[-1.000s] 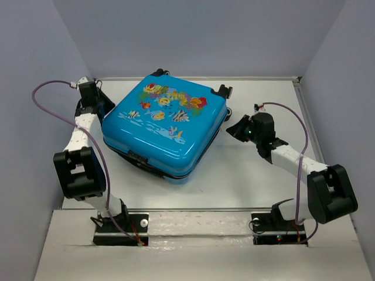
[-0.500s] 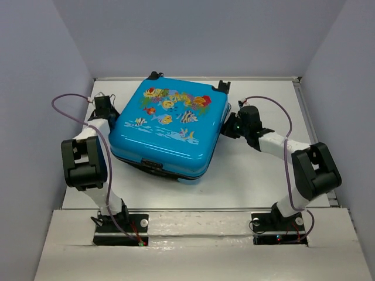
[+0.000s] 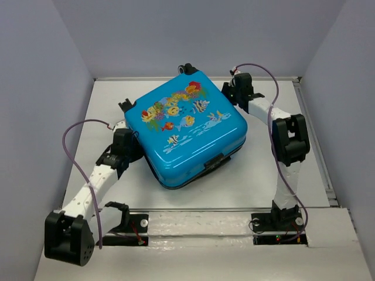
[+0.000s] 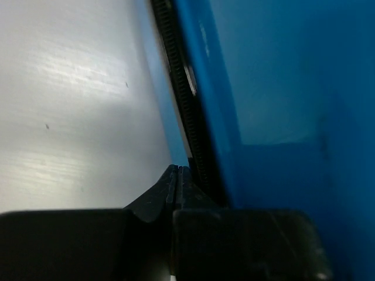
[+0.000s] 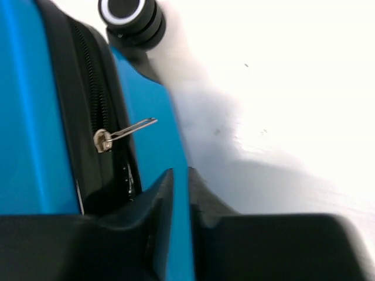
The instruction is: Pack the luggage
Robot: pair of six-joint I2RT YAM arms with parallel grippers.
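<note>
Top view: the luggage [image 3: 187, 132], closed fish-side up, has swung round on the middle of the tabletop [image 3: 263, 170] since a second ago (likely positioning for closure). Left wrist: left gripper [image 4: 177, 175] clenched empty beside the zip [image 4: 183, 93]. Right wrist: right gripper [image 5: 179, 175] barely parted, pull [image 5: 123, 132] ungrasped.

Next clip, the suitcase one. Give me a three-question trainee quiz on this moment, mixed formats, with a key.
1. True or false: the luggage lies closed, with its fish print facing up.
2. Which wrist view shows a black-and-white wheel? A) left wrist B) right wrist C) both
3. Fill in: the left gripper is ___, its tips beside the zipper track.
Key: 1 true; 2 B; 3 shut.
</note>
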